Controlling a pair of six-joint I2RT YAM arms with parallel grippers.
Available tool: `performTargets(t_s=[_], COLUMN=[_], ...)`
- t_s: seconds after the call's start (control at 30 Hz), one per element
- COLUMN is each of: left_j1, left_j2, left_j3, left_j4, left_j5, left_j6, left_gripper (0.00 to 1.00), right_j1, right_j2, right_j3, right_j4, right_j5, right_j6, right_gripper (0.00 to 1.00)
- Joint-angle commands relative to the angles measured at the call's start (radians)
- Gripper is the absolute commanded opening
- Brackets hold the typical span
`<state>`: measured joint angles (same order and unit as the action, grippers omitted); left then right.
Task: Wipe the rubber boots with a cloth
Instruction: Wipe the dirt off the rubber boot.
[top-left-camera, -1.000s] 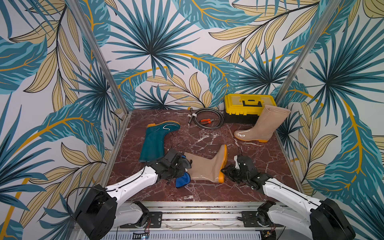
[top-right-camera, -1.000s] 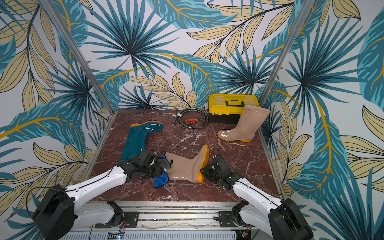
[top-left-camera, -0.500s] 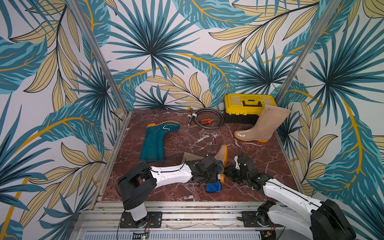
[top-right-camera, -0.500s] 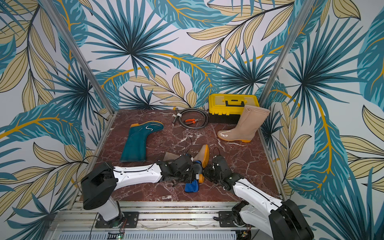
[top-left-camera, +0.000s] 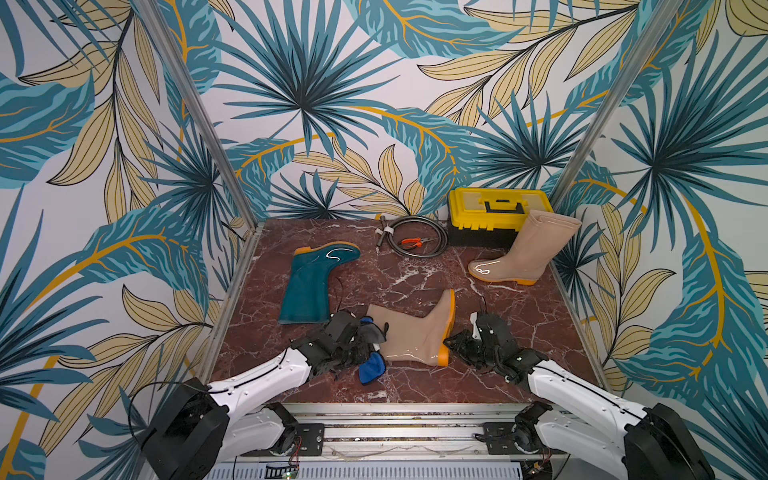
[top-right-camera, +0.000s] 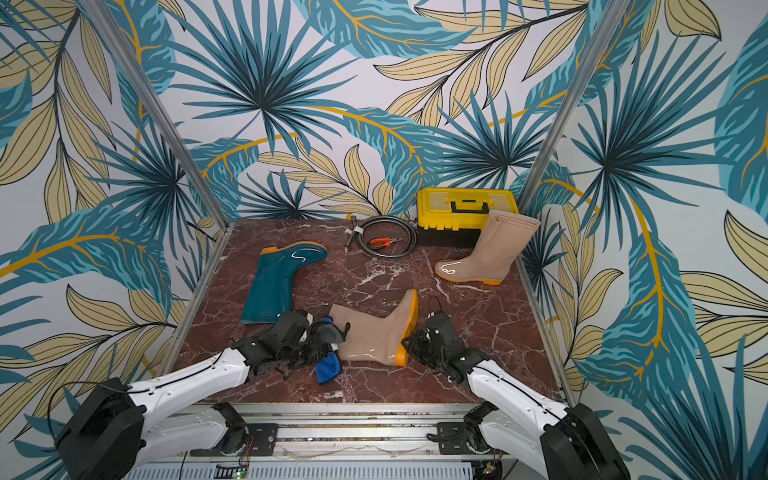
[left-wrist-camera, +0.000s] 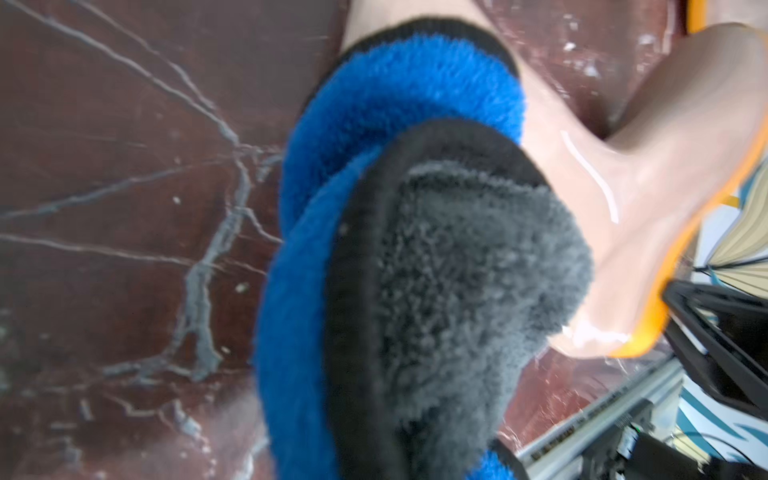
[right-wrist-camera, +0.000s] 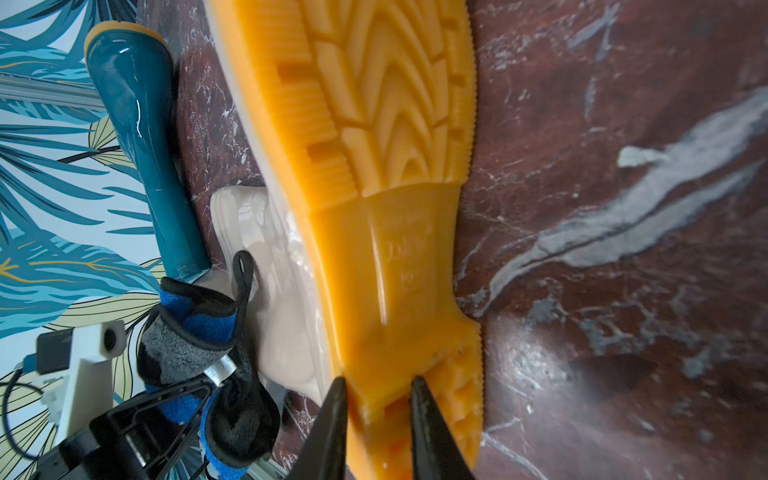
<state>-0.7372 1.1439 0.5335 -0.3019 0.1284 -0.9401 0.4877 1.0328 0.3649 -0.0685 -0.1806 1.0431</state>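
A beige rubber boot (top-left-camera: 411, 336) (top-right-camera: 370, 332) lies on its side at the front of the marble floor, its orange sole (right-wrist-camera: 374, 166) facing right. My left gripper (top-left-camera: 360, 344) (top-right-camera: 320, 338) is shut on the cloth (top-left-camera: 372, 370) (left-wrist-camera: 395, 166) (right-wrist-camera: 195, 332), a blue and grey fluffy towel, pressed against the open top of the boot's shaft. The cloth hides its jaws in the left wrist view. My right gripper (top-left-camera: 451, 343) (right-wrist-camera: 378, 399) is shut on the heel of the sole. A teal boot (top-left-camera: 309, 286) (right-wrist-camera: 137, 124) lies at the left. Another beige boot (top-left-camera: 528, 249) stands at the back right.
A yellow toolbox (top-left-camera: 498, 208) stands against the back wall, with a coiled hose and orange pliers (top-left-camera: 413, 241) to its left. Patterned walls close in three sides, and an aluminium rail (top-left-camera: 395, 432) runs along the front.
My left gripper swept the cloth along the lying boot to its foot by the sole, then came back to the shaft's top. The right gripper kept its hold on the heel.
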Motion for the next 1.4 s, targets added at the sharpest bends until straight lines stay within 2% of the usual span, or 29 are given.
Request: performTargets(t_s=[0.0, 0.07, 0.17, 0.3, 0.4, 0.57, 0.7, 0.8, 0.93, 1.0, 1.07, 1.17, 1.27, 1.37], left_j1=[-0.143, -0.235, -0.327, -0.402, -0.415, -0.377, -0.263, -0.187, -0.15, -0.148, -0.149, -0.18, -0.287, -0.371], left_j2=[0.022, 0.102, 0.269, 0.492, 0.566, 0.457, 0.308, 0.131, -0.075, -0.157, -0.197, -0.157, -0.068, 0.047], left_j3=[0.105, 0.18, 0.283, 0.431, 0.462, 0.254, 0.031, -0.061, -0.069, -0.069, -0.057, 0.014, 0.118, 0.214], left_j4=[0.002, 0.012, 0.106, 0.172, 0.17, 0.167, 0.151, 0.019, -0.192, -0.206, -0.206, -0.202, -0.161, -0.071], left_j5=[-0.096, -0.137, -0.132, -0.073, -0.021, -0.064, -0.056, -0.142, -0.339, -0.364, -0.341, -0.293, -0.318, -0.288], left_j6=[-0.022, -0.013, 0.016, 0.023, -0.01, -0.095, -0.115, -0.075, -0.008, 0.03, 0.025, 0.039, 0.073, 0.098], left_gripper=[0.0, 0.0, 0.0, 0.0, 0.0, 0.0, 0.0, 0.0, 0.0, 0.0, 0.0, 0.0, 0.0, 0.0], right_j1=[-0.011, -0.011, -0.011, -0.011, -0.011, -0.012, -0.012, -0.012, -0.014, -0.014, -0.014, -0.014, -0.015, -0.016], right_j2=[0.042, 0.046, 0.048, 0.039, 0.012, 0.003, 0.01, -0.012, -0.034, -0.044, -0.051, -0.056, -0.05, -0.048], right_j3=[-0.076, -0.076, -0.081, -0.08, -0.08, -0.049, -0.025, -0.053, -0.075, -0.076, -0.078, -0.075, -0.068, -0.066], right_j4=[-0.273, -0.268, -0.264, -0.274, -0.296, -0.319, -0.371, -0.357, -0.362, -0.372, -0.376, -0.378, -0.379, -0.383], right_j5=[0.099, 0.091, 0.091, 0.082, 0.095, 0.103, 0.116, 0.121, 0.121, 0.123, 0.128, 0.129, 0.131, 0.129], right_j6=[0.032, 0.037, 0.044, 0.05, 0.043, 0.029, 0.0, 0.01, 0.019, 0.017, 0.017, 0.023, 0.022, 0.024], right_gripper=[0.16, 0.17, 0.17, 0.17, 0.17, 0.17, 0.16, 0.16, 0.16, 0.16, 0.16, 0.16, 0.16, 0.16])
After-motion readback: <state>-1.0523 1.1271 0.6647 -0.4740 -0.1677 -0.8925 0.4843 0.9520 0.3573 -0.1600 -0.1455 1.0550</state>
